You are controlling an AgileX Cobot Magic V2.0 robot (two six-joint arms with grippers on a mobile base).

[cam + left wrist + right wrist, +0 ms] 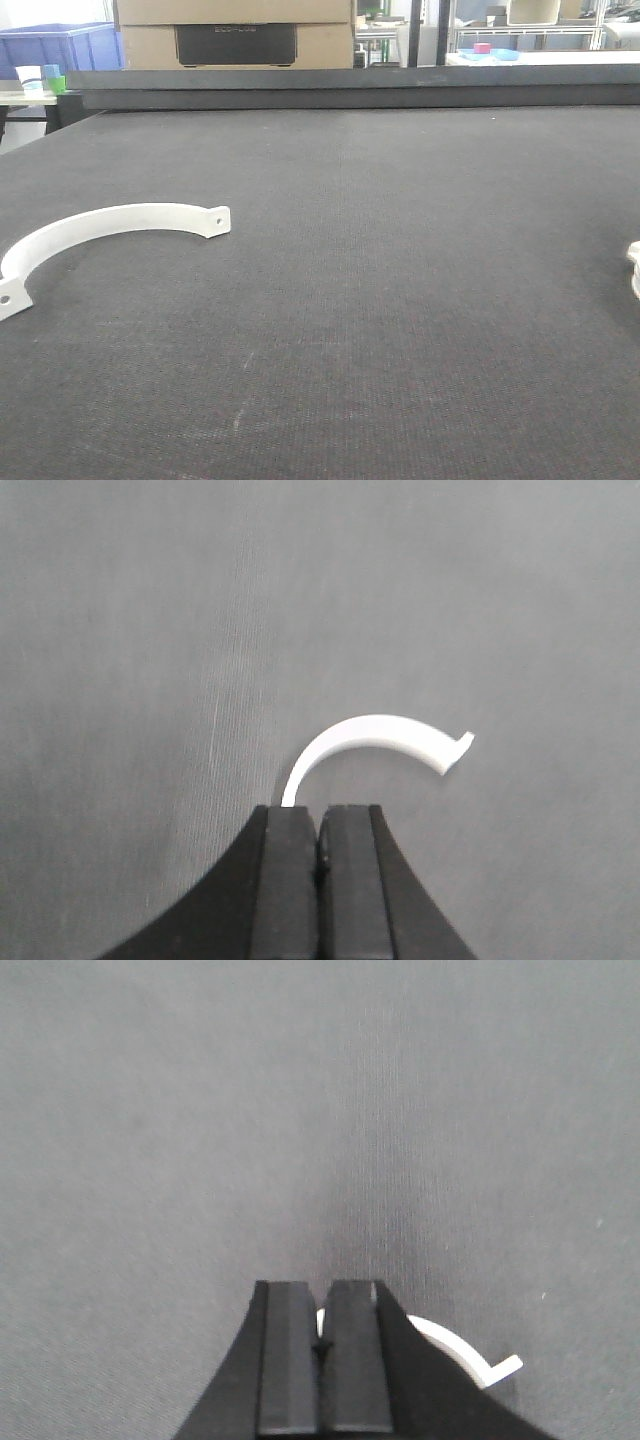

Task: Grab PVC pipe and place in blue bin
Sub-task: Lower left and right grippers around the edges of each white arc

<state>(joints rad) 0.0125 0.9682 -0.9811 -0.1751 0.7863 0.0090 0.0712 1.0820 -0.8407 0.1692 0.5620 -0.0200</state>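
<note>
The PVC pipe [105, 225] is a white half-ring strap lying flat on the dark felt table at the left, with a screw hole at each end. In the left wrist view it [380, 730] arcs just beyond the fingertips, and one end runs under the left finger. My left gripper [320, 815] is shut and empty above the felt. My right gripper [322, 1290] is shut, with a second white curved strap [455, 1345] lying on the felt beneath and to the right of it. Neither gripper shows in the front view.
A blue bin [60, 45] stands beyond the table's far left corner, next to small cups [45, 78]. A cardboard box [235, 35] sits behind the raised far edge [350, 85]. A white object [634, 268] peeks in at the right edge.
</note>
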